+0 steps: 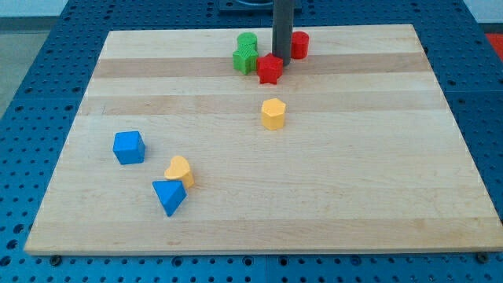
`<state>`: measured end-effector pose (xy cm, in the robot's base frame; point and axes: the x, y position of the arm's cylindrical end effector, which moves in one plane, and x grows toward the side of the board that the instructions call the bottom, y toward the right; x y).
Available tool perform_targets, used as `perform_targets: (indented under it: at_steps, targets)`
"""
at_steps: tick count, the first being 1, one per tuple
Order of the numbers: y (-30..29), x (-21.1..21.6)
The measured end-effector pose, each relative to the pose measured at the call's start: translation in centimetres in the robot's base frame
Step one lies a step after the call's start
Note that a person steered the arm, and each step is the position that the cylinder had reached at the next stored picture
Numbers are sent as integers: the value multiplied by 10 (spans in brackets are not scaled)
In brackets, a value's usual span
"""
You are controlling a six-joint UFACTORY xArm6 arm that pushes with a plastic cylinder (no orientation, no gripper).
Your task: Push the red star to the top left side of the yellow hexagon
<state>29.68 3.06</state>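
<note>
The red star (269, 69) sits above the yellow hexagon (273, 113), near it but apart, almost straight up the view from it and barely to the left. By my judgement the push is mostly done: the star is on the hexagon's upper side, yet it needs a further nudge toward the view's left to count as top left.

My tip (282, 69) is touching or just beside the star's right edge (well placed for a leftward shove). There is no gripper here, only the rod, so nothing is grasped or released.

The star is a small, chunky red block with short points, lying flat on the desk (377, 196). 2 green blocks (246, 54) stand just to its upper left and could get in the way.
</note>
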Motion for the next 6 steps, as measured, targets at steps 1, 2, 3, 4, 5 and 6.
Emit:
perform_targets:
  at_steps: [1,2,3,4,5,6]
  targets:
    - [-12,2]
    - [-20,-9]
    - [-30,-5]
    - [-31,22]
    - [-31,50]
    - [-31,60]
